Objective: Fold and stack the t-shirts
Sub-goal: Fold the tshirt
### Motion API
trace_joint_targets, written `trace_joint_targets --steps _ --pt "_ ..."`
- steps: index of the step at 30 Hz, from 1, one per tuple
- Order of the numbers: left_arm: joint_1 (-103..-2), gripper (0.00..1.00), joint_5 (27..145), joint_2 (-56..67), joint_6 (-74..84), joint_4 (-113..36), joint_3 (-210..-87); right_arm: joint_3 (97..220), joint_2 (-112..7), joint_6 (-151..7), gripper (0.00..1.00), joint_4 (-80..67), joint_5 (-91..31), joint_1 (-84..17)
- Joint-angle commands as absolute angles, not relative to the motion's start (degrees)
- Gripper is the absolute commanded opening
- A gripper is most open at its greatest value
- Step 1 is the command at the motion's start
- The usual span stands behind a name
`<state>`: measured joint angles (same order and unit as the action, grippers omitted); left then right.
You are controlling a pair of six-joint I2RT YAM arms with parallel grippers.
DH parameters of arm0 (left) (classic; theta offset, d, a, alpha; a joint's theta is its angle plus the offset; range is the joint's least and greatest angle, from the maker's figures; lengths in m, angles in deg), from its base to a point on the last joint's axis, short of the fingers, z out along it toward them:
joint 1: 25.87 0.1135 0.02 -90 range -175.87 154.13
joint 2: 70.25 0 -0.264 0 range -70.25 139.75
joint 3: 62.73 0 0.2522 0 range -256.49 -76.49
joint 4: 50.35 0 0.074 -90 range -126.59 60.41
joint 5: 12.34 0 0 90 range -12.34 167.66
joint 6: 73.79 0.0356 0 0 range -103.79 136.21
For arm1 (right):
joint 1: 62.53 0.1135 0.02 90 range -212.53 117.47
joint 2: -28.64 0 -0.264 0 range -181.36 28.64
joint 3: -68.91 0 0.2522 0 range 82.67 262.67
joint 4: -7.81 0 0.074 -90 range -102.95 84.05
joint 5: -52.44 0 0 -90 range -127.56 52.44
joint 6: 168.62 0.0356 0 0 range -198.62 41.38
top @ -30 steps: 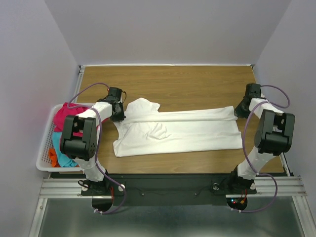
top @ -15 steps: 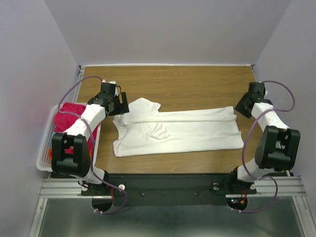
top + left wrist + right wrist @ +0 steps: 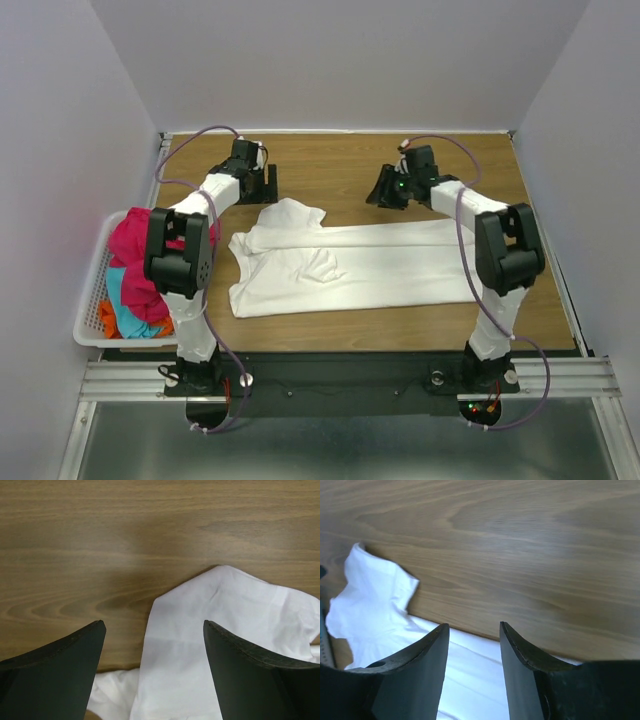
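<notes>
Top view: left arm [image 3: 180,258] hides part of the basket [image 3: 90,300] and the pink t-shirt [image 3: 128,240] in it, left gripper [image 3: 264,190] and right gripper [image 3: 380,195] finger gaps too small to read; both wrist views crop the white t-shirt [image 3: 200,650] at the bottom edge.

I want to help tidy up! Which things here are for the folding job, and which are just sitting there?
For the job: white t-shirt, lying on the table; pink t-shirt, cyan t-shirt and orange t-shirt, heaped in the basket.
Just there: the table; the basket.
</notes>
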<state>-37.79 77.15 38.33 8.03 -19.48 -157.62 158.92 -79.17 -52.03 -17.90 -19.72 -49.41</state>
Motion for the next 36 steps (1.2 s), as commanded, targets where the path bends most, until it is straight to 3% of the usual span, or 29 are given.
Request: trace_joint_targets --steps 1,9,15,17,21,22,25,26,27,29,31,32,36 --pt "-38.2 0.90 77.0 40.9 10.9 -19.7 -162.4 166.4 -86.4 -43.7 0.51 -11.7 -14.4 -44.1" --pt "-39.3 0.85 78.9 45.5 12.5 -21.2 -164.4 174.4 -97.7 -38.5 0.51 -10.0 -11.5 -39.1" --pt "-40.5 0.74 79.2 47.6 12.7 -21.3 -164.1 175.7 -100.6 -35.8 0.51 -10.0 -10.8 -37.0" --pt "-40.8 0.65 79.2 48.1 12.7 -21.5 -164.0 176.1 -101.9 -35.4 0.51 -10.0 -10.2 -36.5" --pt "-41.3 0.57 79.3 48.8 12.8 -22.3 -162.9 177.6 -104.5 -35.3 0.51 -10.0 -9.6 -35.3" --pt "-41.4 0.48 79.2 49.3 12.9 -22.3 -162.6 178.0 -104.9 -35.3 0.51 -10.0 -9.2 -35.2" --pt "-41.7 0.30 79.2 49.3 13.0 -22.9 -161.7 178.6 -106.3 -35.6 0.44 -10.0 -9.1 -34.6" --pt "-41.6 0.28 79.2 49.1 13.0 -23.0 -161.5 178.6 -106.5 -35.6 0.42 -10.0 -9.3 -34.6" --pt "-41.8 0.19 79.2 48.8 13.3 -23.1 -161.2 179.0 -106.8 -36.0 0.33 -10.0 -9.3 -34.5" --pt "-41.7 0.15 79.2 48.3 13.6 -23.4 -161.0 179.4 -106.8 -36.7 0.16 -10.1 -9.5 -34.6" --pt "-41.7 0.13 79.1 47.1 13.8 -23.0 -161.2 179.8 -105.9 -37.8 0.07 -10.1 -9.8 -34.5" --pt "-41.7 0.06 79.0 46.5 13.8 -22.9 -161.0 180.1 -105.0 -38.2 0.01 -10.1 -9.9 -34.5" --pt "-41.9 0.05 79.0 41.7 13.1 -21.7 -160.0 180.0 -102.1 -40.1 0.01 -10.1 -9.2 -34.5"
